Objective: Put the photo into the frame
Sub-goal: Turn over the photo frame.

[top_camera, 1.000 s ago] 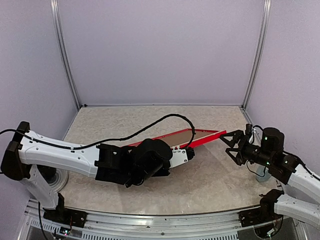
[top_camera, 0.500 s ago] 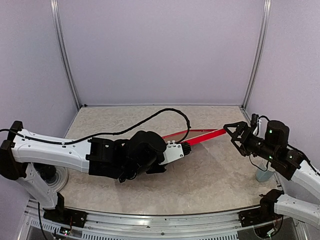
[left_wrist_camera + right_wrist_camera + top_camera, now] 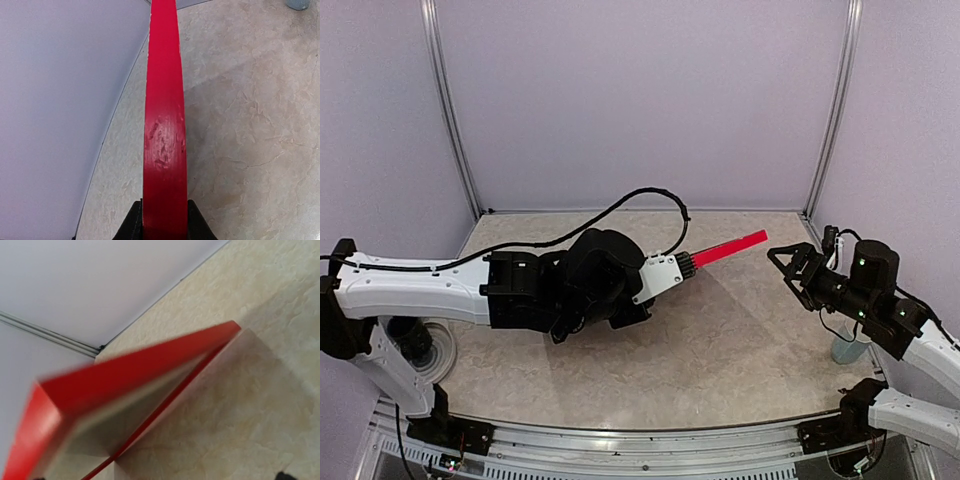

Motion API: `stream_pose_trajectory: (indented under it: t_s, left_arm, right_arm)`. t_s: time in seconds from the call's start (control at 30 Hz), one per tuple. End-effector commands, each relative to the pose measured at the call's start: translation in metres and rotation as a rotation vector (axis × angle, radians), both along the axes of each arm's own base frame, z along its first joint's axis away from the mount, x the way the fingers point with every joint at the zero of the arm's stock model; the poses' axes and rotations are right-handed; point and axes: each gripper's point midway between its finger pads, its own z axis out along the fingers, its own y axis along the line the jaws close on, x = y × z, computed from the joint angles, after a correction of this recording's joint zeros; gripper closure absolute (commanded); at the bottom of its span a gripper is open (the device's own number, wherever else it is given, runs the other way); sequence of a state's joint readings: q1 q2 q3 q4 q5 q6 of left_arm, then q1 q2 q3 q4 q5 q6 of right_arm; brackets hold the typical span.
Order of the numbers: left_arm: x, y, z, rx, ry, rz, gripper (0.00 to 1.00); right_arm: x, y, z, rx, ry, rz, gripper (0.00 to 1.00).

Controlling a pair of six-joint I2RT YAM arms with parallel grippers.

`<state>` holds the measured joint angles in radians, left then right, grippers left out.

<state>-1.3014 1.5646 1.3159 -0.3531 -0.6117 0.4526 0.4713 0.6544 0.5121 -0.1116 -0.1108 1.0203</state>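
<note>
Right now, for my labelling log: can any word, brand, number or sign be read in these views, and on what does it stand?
None can be read.
The frame shows only a plain red surface with scuff marks, and it is blurred in the right wrist view.
The left gripper and the table show no lettering.

Red frame (image 3: 730,249) edge-on in air, tilted up twd right; edge scuffed.
</note>
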Motion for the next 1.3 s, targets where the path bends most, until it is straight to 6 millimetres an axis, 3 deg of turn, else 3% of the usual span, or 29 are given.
stream_pose_trajectory:
  t_s: [0.0, 0.43, 0.73, 1.27]
  left_arm:
    - [0.008, -0.003, 0.082, -0.368, 0.030, 0.067, 1.00]
    - [0.050, 0.029, 0.128, -0.530, 0.005, 0.271, 1.00]
    - [0.070, 0.049, 0.165, -0.705, 0.047, 0.313, 1.00]
    - [0.099, 0.093, 0.195, -0.942, 0.152, 0.365, 1.00]
  right_arm:
    - [0.000, 0.001, 0.003, 0.000, -0.013, 0.000, 0.01]
    - [-0.001, 0.004, -0.013, 0.013, 0.016, 0.014, 0.01]
    - [-0.002, 0.006, -0.021, 0.016, 0.029, 0.026, 0.01]
    - [0.000, 0.015, -0.032, 0.023, 0.057, 0.063, 0.01]
